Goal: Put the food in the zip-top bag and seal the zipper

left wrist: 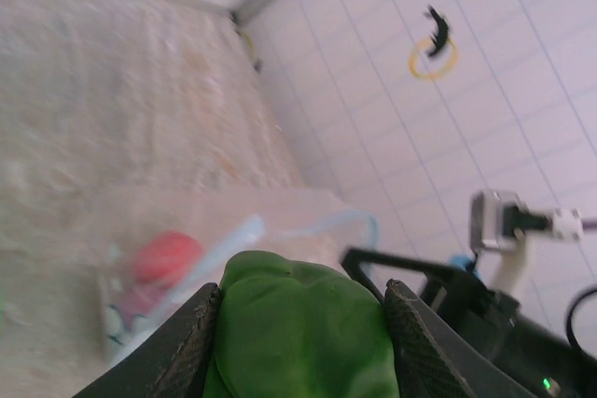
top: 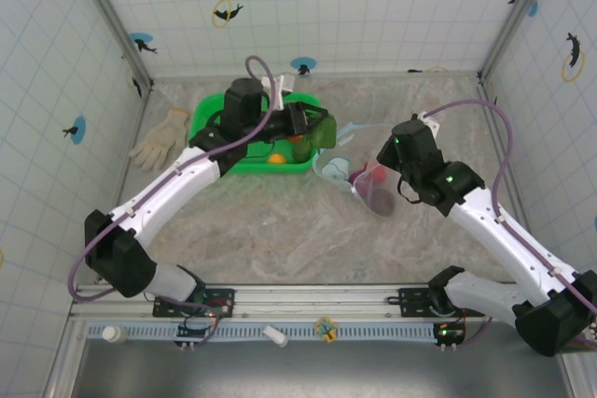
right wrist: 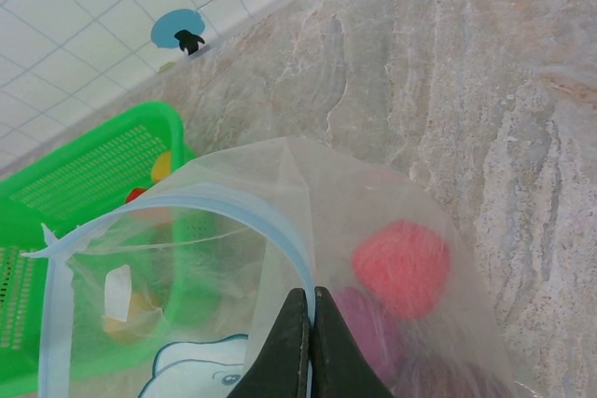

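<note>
The left end effector [left wrist: 300, 291] is clamping the seemingly light green food [left wrist: 298, 337] while the right end effector [right wrist: 311, 303] is pinching the flimsy, probably slippery zip-top bag [right wrist: 177, 323] just below its zipper [right wrist: 233, 215]

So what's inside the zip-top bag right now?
A red food piece and a magenta piece beside it show through the zip-top bag. A dark purple-brown piece deeper in shows through its wall too.
</note>
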### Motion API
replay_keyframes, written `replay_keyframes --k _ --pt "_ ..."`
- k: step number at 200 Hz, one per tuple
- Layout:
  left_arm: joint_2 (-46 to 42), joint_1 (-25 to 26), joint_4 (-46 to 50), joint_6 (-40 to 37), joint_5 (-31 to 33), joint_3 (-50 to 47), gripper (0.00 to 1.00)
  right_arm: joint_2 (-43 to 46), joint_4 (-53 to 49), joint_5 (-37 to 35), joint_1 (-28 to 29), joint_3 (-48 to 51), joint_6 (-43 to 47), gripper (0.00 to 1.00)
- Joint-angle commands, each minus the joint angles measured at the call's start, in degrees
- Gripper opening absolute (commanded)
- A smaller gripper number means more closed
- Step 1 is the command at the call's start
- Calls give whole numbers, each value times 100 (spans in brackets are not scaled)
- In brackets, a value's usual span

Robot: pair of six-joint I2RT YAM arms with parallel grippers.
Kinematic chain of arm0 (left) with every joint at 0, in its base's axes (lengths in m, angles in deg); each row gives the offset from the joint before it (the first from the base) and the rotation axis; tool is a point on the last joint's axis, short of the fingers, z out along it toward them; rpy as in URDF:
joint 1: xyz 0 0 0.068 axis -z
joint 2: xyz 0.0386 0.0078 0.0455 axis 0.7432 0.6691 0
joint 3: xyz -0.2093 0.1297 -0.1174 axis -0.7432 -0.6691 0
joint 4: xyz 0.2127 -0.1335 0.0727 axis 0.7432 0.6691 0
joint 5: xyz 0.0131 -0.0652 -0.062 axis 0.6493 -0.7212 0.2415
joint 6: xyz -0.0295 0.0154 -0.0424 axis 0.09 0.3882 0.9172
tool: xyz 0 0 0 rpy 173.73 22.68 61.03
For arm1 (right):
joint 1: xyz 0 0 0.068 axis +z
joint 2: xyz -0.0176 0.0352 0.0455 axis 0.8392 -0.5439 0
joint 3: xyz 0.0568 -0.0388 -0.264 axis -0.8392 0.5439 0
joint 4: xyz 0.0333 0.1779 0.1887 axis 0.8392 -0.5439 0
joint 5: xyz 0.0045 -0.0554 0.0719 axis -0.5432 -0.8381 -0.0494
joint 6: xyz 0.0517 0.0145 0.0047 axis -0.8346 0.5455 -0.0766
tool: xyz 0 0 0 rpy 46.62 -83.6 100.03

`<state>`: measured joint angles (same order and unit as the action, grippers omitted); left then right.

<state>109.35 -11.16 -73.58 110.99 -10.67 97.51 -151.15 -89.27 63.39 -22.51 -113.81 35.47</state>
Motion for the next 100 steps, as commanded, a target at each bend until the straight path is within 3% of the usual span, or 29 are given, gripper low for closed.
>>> replay_keyframes --k 1,100 --pt "32 330 -730 208 -416 -147 41 10 170 34 42 84 -119 0" --pt "602 642 -1297 22 -34 -738 38 1 75 39 333 -236 -250 0"
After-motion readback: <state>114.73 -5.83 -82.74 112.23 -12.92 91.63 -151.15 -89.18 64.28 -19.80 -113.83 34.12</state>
